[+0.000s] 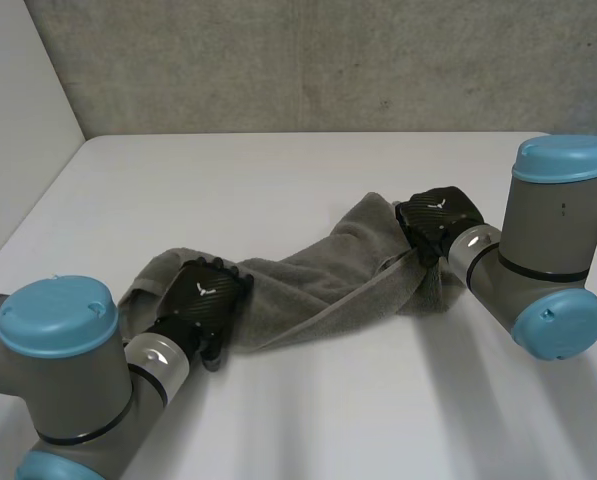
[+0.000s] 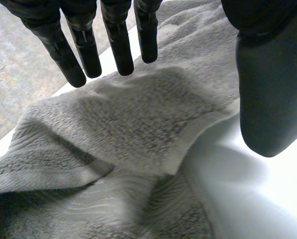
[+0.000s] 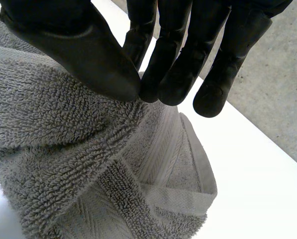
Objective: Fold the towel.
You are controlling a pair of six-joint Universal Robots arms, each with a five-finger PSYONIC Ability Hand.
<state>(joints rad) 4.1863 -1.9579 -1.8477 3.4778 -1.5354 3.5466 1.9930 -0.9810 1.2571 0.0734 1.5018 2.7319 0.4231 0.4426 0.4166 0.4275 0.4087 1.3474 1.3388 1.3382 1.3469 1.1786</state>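
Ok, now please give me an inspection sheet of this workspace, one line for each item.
surface: white flat table, no stains seen.
job's things: grey terry-cloth towel, crumpled in a long band between the two hands, not folded yet.
clutter: nothing seen.
hands: black left hand open, fingers straight over the towel's end near the left arm; black right hand pinches the other end between thumb and fingers.
cables: nothing seen on the towel.
surroundings: grey concrete wall behind the table; white panel at its left side.

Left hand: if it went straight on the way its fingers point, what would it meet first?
Most likely the rumpled grey terry towel, lying just beyond the straight fingertips of the left hand; the depth of the gap is unclear.
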